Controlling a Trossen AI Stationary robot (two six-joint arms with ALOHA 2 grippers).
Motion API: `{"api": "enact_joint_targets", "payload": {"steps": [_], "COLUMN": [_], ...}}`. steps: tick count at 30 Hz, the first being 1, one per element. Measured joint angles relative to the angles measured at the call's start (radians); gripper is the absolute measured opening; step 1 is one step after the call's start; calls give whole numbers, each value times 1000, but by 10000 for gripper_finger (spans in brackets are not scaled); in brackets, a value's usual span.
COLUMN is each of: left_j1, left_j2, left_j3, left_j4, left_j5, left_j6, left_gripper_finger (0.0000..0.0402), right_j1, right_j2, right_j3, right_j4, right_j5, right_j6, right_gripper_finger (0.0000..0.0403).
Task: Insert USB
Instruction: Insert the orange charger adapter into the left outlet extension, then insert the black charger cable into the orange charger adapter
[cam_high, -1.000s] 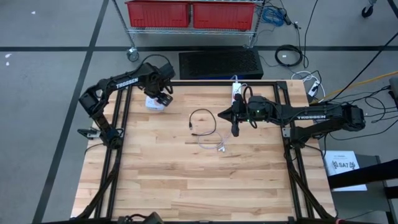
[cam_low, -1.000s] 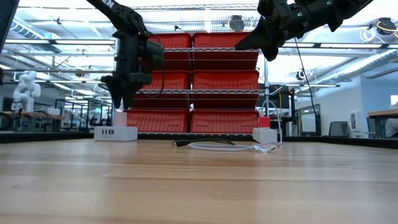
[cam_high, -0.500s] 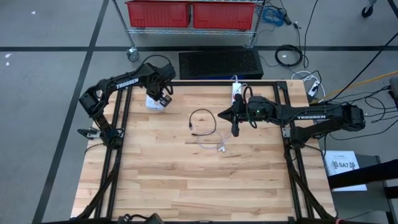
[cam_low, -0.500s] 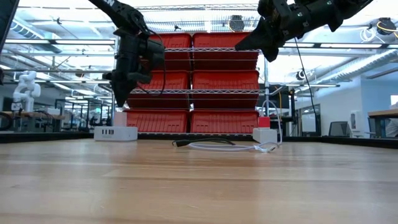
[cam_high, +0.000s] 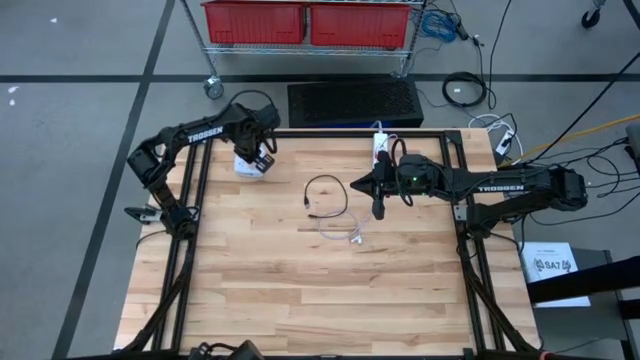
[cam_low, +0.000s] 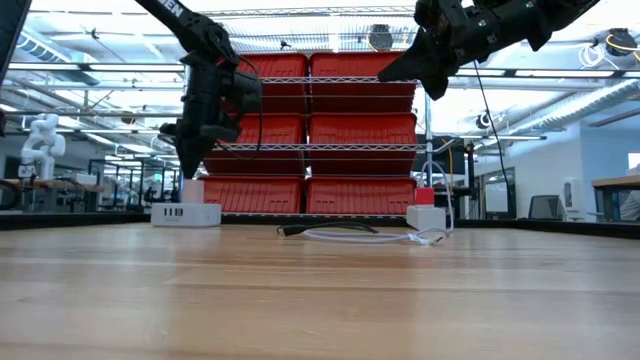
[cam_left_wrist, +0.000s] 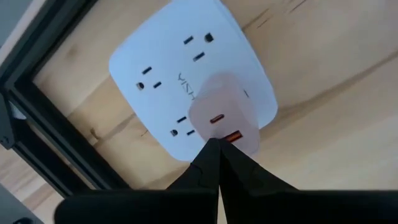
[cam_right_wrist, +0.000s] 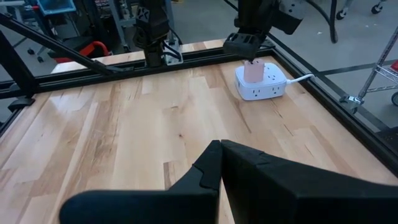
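Observation:
A white outlet block (cam_high: 246, 166) lies at the table's far left, with a pale pink USB charger (cam_left_wrist: 222, 118) plugged upright into its top. My left gripper (cam_left_wrist: 215, 143) is shut and points down right above the charger (cam_low: 192, 191). A USB cable lies mid-table: a black loop (cam_high: 326, 194) joined to a white stretch (cam_high: 340, 231). My right gripper (cam_high: 377, 204) is shut, holds nothing and hangs high above the table (cam_low: 432, 80), right of the cable. My left gripper comes from above with its shut fingertips (cam_left_wrist: 211, 147) at the charger's top face, next to the orange ports (cam_left_wrist: 231, 135). Whether the tips touch the charger or stand just above it cannot be told.
A second white power strip (cam_high: 380, 148) lies at the far edge, with a red plug on it (cam_low: 425, 196). Black frame rails (cam_high: 205, 180) border the table's left and right sides. Bare wood fills the near half (cam_high: 320, 300).
My left gripper has shut above the pink charger and shifted slightly toward the table's far-left corner. The right arm and the cable have kept still.

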Motion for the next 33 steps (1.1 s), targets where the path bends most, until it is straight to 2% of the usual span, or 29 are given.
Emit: {"api": "enact_joint_targets", "payload": {"steps": [19,22,25,33], "left_j1": [-1,-2,-4,-29], "left_j2": [30,25,20,-56], "left_j3": [-1,11,32,46], "left_j4": [21,10,25,117], "left_j5": [31,31,44,80], "left_j6": [51,51,52,66], "left_gripper_finger": [4,4,4,4], "right_j1": [0,-1,-3,-10], "right_j2": [0,8,30,132], "right_j3": [0,0,0,0], "right_j4": [-22,-13,-11,45], "right_j5": [-1,-56,-98,-103], "right_j6": [31,51,77,155], "right_gripper_finger": [0,2,15,82]}}
